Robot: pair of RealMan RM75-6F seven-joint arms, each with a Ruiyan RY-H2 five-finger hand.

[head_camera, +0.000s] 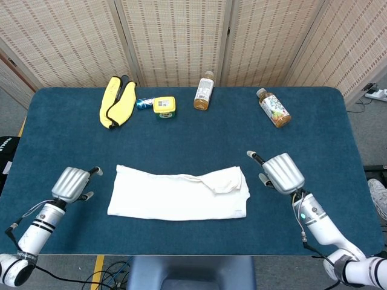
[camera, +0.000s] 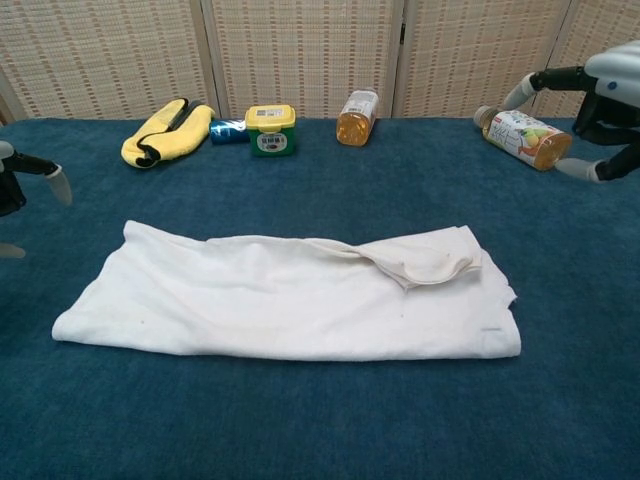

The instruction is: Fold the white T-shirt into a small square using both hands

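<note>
One white T-shirt (head_camera: 179, 194), soft cotton, folded into a long rumpled strip, mid-bench (head_camera: 193, 127) on blue felt. Two bottles (head_camera: 203, 91), clear plastic, at the far edge. One yellow cloth (head_camera: 117, 101); one small yellow-lidded tub (head_camera: 164, 107). Left robot hand (head_camera: 73, 183) and right robot hand (head_camera: 282, 172), metal-grey, flank the shirt, fingers apart, holding nothing.

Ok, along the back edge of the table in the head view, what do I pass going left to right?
Yellow cloth → small blue can → yellow-lidded green tub → amber drink bottle → labelled juice bottle.
</note>
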